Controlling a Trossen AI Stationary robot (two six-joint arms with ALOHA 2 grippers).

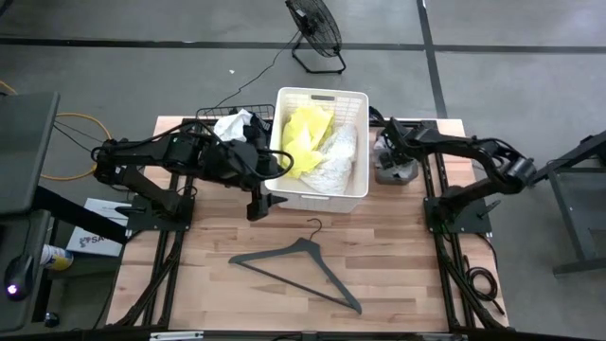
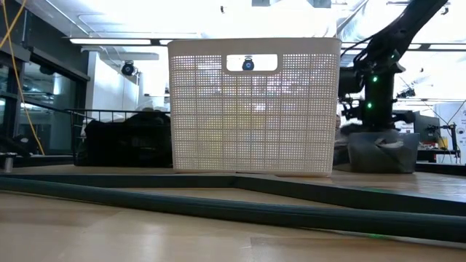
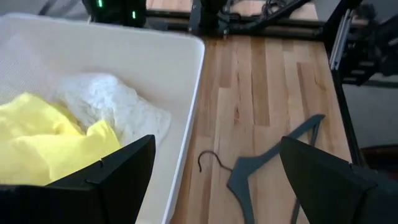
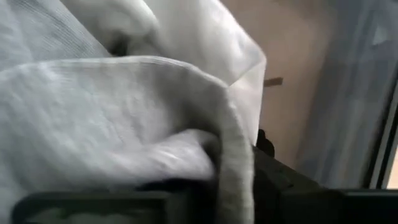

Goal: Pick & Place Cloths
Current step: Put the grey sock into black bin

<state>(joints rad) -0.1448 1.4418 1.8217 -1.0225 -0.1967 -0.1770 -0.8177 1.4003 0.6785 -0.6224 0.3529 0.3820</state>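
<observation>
Partway: yellow cloth [image 1: 301, 140] and lacy white cloth [image 1: 336, 156] are lying in the basket [image 1: 320, 197], slatted white plastic. Black and white cloths [image 1: 230, 126] are waiting in the wire bin [image 1: 210, 116] at left. Left gripper [image 1: 263, 189] is hanging wide open, empty, at the basket's near-left corner. Right gripper [image 1: 389, 144] is sitting on the soft grey cloth [image 1: 394, 167] right of the basket; can't tell its grip.

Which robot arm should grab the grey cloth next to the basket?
Probably the right: the right gripper is already down on the grey cloth beside the basket. The left gripper, open, hovers over the basket's edge.
</observation>
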